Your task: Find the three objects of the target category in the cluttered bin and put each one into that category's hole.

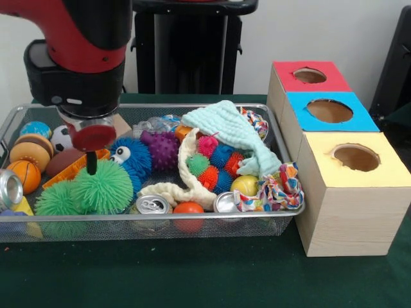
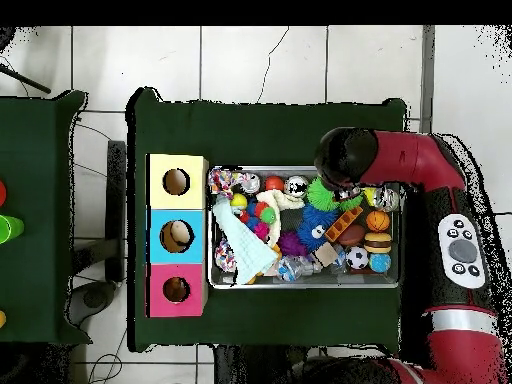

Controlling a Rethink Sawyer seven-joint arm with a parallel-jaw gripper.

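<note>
Front view showed the mesh bin (image 1: 292,208) on the green tabletop (image 1: 192,276), packed with toys. Nearest lay two cans (image 1: 153,205), an orange ball (image 1: 189,208) and a cream rag (image 1: 186,186). Just behind, at the left, sat two green fuzzy balls (image 1: 101,186), and the hand (image 1: 92,163) hung right over the bigger one, a dark tip just touching its top. Whether the hand was open or closed could not be told. Which category was wanted was not shown; the spiky balls (image 1: 215,163) mid-bin were one likely set. Farther back lay the mint cloth (image 1: 228,128). Beside the bin stood the yellow box (image 1: 355,157), blue box (image 1: 329,110) and red box (image 1: 309,76). A good grasp probably needed a straight descent centred on the soft ball, squeezing past the fuzz to its body, then a clean lift clear of the rim.
</note>
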